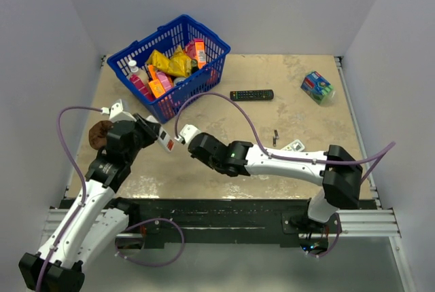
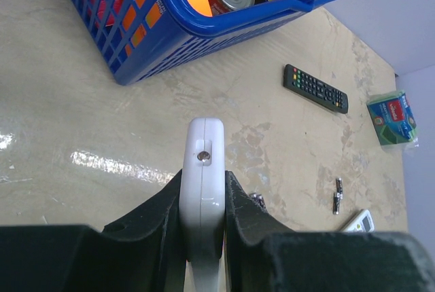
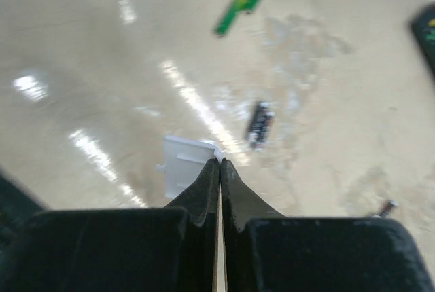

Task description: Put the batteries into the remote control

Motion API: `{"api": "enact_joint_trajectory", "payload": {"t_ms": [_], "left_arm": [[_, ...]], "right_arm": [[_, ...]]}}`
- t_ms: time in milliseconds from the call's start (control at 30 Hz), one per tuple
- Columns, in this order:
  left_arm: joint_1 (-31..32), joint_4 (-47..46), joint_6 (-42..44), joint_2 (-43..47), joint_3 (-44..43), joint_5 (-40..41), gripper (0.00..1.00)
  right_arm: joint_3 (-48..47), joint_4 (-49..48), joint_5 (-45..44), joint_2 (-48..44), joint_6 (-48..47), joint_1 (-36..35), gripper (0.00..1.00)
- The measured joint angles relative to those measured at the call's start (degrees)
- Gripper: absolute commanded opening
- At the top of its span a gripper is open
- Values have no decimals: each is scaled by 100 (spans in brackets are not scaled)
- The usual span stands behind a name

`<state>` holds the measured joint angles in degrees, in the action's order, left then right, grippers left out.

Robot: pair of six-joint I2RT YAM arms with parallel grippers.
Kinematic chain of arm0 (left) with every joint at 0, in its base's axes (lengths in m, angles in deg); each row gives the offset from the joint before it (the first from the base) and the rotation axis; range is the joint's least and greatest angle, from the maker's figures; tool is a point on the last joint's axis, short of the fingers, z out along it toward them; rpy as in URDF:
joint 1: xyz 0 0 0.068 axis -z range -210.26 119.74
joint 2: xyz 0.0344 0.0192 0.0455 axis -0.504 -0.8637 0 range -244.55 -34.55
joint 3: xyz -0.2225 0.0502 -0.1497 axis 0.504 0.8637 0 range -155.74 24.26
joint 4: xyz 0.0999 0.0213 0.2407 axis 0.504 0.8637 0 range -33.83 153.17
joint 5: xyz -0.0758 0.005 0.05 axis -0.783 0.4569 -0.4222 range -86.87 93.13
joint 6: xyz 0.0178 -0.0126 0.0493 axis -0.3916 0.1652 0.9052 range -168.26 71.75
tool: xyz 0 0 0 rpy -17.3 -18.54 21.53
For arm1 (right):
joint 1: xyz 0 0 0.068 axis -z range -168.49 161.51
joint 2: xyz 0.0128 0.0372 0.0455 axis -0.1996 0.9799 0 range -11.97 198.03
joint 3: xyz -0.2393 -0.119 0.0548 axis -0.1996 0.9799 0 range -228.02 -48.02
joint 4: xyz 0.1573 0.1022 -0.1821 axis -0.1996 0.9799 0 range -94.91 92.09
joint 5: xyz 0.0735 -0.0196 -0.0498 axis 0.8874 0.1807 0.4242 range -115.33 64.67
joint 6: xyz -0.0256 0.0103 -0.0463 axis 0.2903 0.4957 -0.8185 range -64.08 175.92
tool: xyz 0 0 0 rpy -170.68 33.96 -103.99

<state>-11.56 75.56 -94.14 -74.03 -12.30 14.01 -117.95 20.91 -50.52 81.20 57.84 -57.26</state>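
My left gripper [image 2: 204, 178] is shut on the remote control [image 2: 205, 136], a small white body seen edge-on with a screw in its end. From above, the remote control [image 1: 166, 140] shows its red panel and hangs over the table's left-middle. My right gripper [image 1: 181, 134] is right beside it. Its jaws [image 3: 219, 163] are shut on the corner of a thin white ribbed cover [image 3: 182, 164]. On the table lie two green batteries and two pairs of dark batteries [image 2: 338, 195].
A blue basket [image 1: 204, 78] full of packets and cans stands at the back left. A long black remote [image 1: 251, 94] lies mid-table, a white remote [image 1: 293, 147] near the right arm, and a sponge pack [image 1: 317, 86] at the back right. A brown object [image 1: 100, 134] sits at the left edge.
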Motion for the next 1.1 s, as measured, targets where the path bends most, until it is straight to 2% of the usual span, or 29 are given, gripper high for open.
{"api": "enact_joint_trajectory", "payload": {"t_ms": [233,367,633,833,1100], "left_arm": [[0,17,-59,83,-101,7,0],[0,151,-52,219,-278,149,0],[0,356,68,629,-457,640,0],[0,461,122,667,-514,804,0],[0,527,210,649,-514,887,0]], "right_arm": [[326,-535,-2041,404,-310,94,0],[544,-837,-2710,586,-442,109,0],[664,-1379,-3713,1209,-555,107,0],[732,-1054,-4229,1902,-197,107,0],[761,-879,-4461,1976,48,33,0]]}}
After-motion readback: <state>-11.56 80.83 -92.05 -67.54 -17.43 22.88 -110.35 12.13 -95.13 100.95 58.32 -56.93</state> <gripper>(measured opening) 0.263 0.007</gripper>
